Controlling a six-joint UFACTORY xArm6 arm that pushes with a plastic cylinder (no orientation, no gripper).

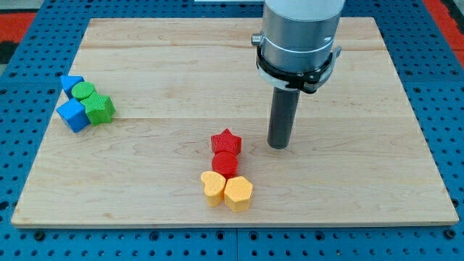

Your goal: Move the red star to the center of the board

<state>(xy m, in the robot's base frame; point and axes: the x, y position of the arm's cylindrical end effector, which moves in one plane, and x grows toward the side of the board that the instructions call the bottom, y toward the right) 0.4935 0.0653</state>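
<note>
Our end effector is a plain dark rod with nothing to part or clamp; my tip [279, 146] rests on the bench [181, 72] in bare wood, touching no block. It stands just to the view's right of the red star [226, 141], near it but with a clear strip of wood between them.

The red star lies a little below the middle of the board, toward the view's bottom. Directly below it, and touching it, sits a second red block [225, 164], rounded in outline. Below that come two yellow blocks side by side and in contact: the yellow block on the left [212, 185], which looks heart-like, and a yellow hexagonal block [238, 193] on the right.

Well apart, near the view's left edge of the bench, we see a tight cluster of four: a blue triangular block [71, 83] at the top, a green round block [85, 91] against it, a green block [100, 109] of angular shape below that, and a blue cube [72, 115] at the lower left.
</note>
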